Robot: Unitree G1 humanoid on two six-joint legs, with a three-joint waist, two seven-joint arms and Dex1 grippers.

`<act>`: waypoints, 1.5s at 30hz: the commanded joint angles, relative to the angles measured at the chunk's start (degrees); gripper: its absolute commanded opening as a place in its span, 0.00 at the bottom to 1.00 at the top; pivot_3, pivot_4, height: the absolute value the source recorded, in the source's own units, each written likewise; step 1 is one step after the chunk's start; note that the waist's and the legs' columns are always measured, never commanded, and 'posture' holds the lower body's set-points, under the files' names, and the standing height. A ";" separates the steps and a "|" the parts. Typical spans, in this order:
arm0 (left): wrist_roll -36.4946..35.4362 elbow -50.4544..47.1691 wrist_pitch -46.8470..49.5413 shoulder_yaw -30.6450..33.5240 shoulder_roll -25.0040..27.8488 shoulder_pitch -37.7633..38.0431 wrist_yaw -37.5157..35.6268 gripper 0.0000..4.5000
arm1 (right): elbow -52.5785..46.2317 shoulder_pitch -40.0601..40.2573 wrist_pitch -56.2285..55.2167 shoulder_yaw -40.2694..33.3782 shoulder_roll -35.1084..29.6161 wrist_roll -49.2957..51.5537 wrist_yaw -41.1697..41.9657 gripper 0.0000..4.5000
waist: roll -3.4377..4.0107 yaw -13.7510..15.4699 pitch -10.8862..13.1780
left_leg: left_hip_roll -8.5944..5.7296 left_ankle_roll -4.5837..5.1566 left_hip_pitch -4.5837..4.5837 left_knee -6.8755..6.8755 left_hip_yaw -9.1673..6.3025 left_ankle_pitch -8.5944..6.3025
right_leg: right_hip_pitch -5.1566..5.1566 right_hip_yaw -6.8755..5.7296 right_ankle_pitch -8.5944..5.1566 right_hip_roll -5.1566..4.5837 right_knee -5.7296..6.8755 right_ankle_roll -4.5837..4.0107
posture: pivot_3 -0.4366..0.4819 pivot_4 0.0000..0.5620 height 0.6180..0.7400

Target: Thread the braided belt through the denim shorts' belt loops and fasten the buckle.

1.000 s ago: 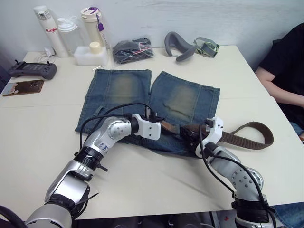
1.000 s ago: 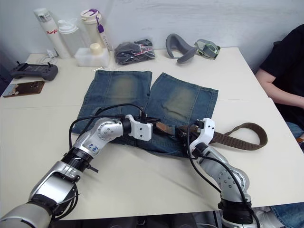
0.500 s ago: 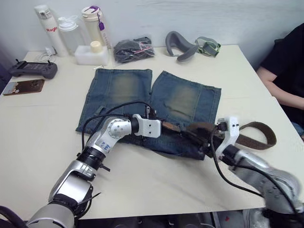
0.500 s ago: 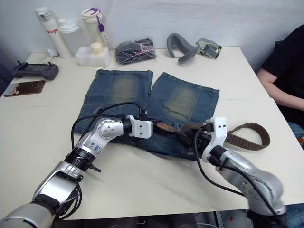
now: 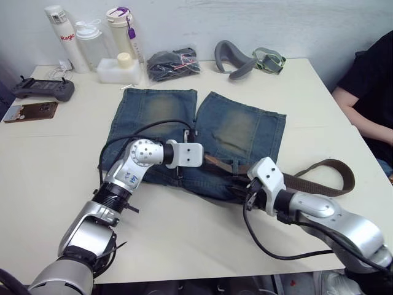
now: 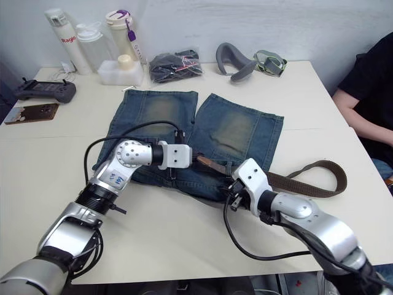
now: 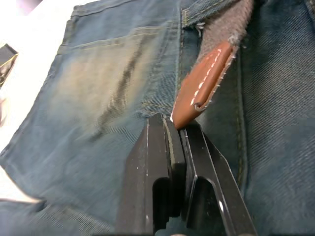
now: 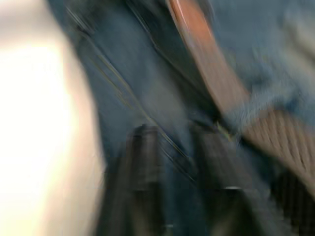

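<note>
Left arm [image 7: 178, 132] bent over denim shorts [image 5: 239, 132]

Behind the white tub [image 5: 116, 70]: three bottles [image 5: 92, 43]. Beside it: bagged dark bundle [image 5: 171, 64], grey headset [image 5: 233, 58]. Controller [image 5: 42, 90], phone [image 5: 29, 112] at the bench [image 5: 49, 160] edge.

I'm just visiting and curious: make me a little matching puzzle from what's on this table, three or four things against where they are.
Things:
1. braided belt
2. denim shorts
3. game controller
4. left gripper

Places or states:
a. spread flat in the middle of the table
b. near the table's far left edge
c. shut, at the belt's tan tip
d. trailing off the waistband in a loop toward the right

Pairs: 1-d, 2-a, 3-b, 4-c
</note>
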 commanded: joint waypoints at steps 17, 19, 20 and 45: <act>0.99 -6.10 3.79 3.66 13.07 2.57 -3.04 0.00 | 6.41 0.95 1.81 1.80 3.28 -10.21 5.15 0.02 | -0.25 -0.03 -0.19 | 0.00 0.23 0.31 0.02 -0.01 -0.15 | 0.38 -0.01 0.00 -0.01 -0.05 -0.01 | 0.48 0.27 1.00; 0.15 -5.23 6.31 3.92 12.39 2.79 -3.63 0.08 | 5.81 0.75 2.36 1.16 3.47 -10.23 5.46 0.00 | -0.26 -0.05 -0.19 | 0.01 0.23 0.31 0.02 -0.01 -0.16 | 0.37 -0.01 0.00 0.00 -0.03 -0.01 | 0.48 0.27 1.00; -0.28 -4.95 8.52 4.17 12.44 3.10 -4.37 0.16 | 5.45 0.74 2.61 0.67 3.40 -10.11 5.64 0.00 | -0.26 -0.07 -0.19 | 0.01 0.23 0.31 0.01 -0.01 -0.16 | 0.37 -0.01 0.00 0.00 -0.03 -0.01 | 0.48 0.27 1.00; -21.03 -20.14 35.33 13.23 16.75 11.75 -17.15 1.00 | 4.68 -2.29 -12.78 6.32 -8.75 -27.52 21.76 0.46 | -0.16 0.02 -0.13 | -0.04 0.18 0.19 0.01 0.00 -0.16 | 0.27 0.00 0.00 -0.07 -0.10 -0.02 | 0.48 0.27 1.00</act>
